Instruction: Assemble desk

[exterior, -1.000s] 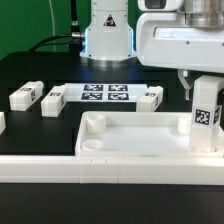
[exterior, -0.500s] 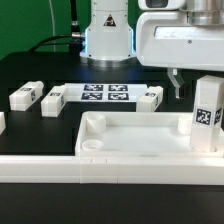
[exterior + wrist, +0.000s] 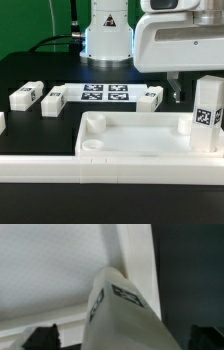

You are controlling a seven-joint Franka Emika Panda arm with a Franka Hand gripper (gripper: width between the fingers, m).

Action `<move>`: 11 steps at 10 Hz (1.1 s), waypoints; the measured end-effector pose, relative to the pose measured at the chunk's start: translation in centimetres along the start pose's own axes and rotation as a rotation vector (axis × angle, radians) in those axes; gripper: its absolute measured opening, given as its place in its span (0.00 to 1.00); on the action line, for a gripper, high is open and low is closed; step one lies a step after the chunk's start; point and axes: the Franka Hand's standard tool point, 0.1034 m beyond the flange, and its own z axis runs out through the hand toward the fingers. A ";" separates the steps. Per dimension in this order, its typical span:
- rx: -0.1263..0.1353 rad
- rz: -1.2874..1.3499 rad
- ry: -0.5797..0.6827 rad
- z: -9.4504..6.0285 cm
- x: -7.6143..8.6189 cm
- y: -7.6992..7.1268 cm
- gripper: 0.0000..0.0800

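Two fingertips of the pincer stand wide, with gaps either side of the upright leg between them, holding nothing. The leg sits in the desk top corner socket below. Probably light, stiff, slick plastic; I'd grab its flat sides.

A white leg with black tags on two faces stands between the gripper's spread fingers, touching neither. Beyond it lies the desk top, with its raised rim against the dark table.
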 end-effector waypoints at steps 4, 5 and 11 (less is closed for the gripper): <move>-0.022 -0.388 0.017 0.1 0.1 -0.3 0.81; -0.023 -0.459 0.017 0.1 0.2 -0.1 0.81; -0.035 -0.713 0.014 0.1 0.3 -0.1 0.78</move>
